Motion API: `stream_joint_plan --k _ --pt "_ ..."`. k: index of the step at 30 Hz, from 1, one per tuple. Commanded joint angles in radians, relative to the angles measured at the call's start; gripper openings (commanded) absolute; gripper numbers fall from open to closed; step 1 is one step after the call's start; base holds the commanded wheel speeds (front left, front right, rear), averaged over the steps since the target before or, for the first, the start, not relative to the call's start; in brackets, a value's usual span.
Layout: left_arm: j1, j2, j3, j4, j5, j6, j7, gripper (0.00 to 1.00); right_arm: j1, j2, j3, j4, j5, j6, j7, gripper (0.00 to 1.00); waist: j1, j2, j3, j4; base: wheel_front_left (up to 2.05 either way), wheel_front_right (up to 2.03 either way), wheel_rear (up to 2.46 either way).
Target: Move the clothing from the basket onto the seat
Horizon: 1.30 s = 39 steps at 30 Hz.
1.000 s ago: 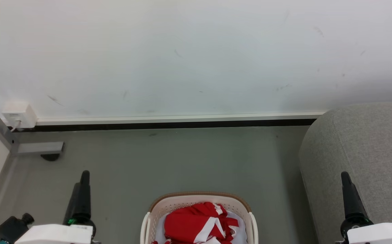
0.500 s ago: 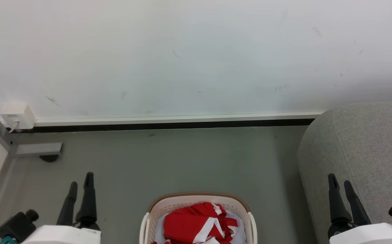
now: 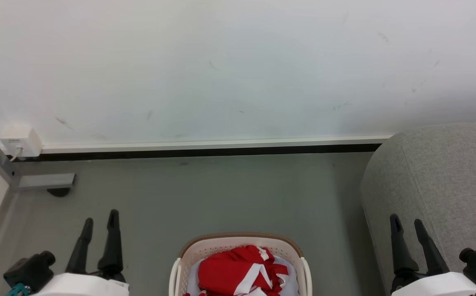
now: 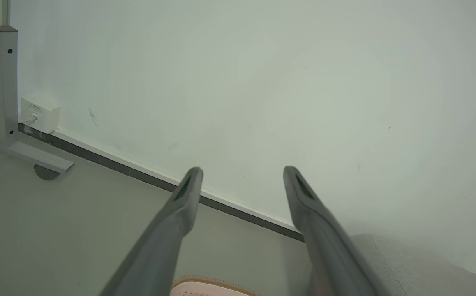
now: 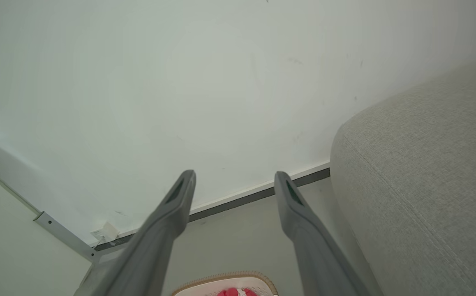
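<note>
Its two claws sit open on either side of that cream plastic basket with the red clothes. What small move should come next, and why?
Likely swing the right gripper inward and down toward the red-and-white clothing in the cream perforated plastic basket. It and the left gripper are open, empty, apart from the pile, and the light-grey fabric sofa stands on that right side.

Bottom centre: basket (image 3: 242, 239) on grey floor (image 3: 221, 193), red-and-white clothing (image 3: 232, 273) heaped inside. Lower left: left claw (image 3: 101, 218), fingers apart, holding nothing. Lower right: right claw (image 3: 406, 220), fingers apart, nothing held, overlapping grey seat (image 3: 439, 181) edge. White wall (image 3: 221, 61) behind, small white box (image 3: 20, 139) at left.
</note>
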Motion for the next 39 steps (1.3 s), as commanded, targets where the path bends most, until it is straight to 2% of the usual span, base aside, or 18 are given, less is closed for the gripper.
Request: stream_joint_plan --k 1,26,39 --pt "-0.004 0.011 0.001 -0.014 0.036 0.003 -0.009 1.0 -0.027 -0.01 0.004 -0.005 -0.023 -0.001 -0.01 1.0 0.0 0.0 0.0 0.0 0.0 0.0 0.0" --pt "0.005 0.013 -0.01 -0.013 0.274 0.003 -0.07 1.0 -0.039 -0.011 0.046 0.028 -0.237 -0.002 -0.07 1.0 0.0 0.0 0.0 -0.002 0.0 0.0 0.0" --pt "0.003 0.013 -0.008 0.001 0.378 -0.002 -0.097 1.0 -0.038 -0.012 0.056 0.013 -0.307 -0.002 -0.097 1.0 0.0 0.0 0.005 -0.006 0.0 0.0 0.0"
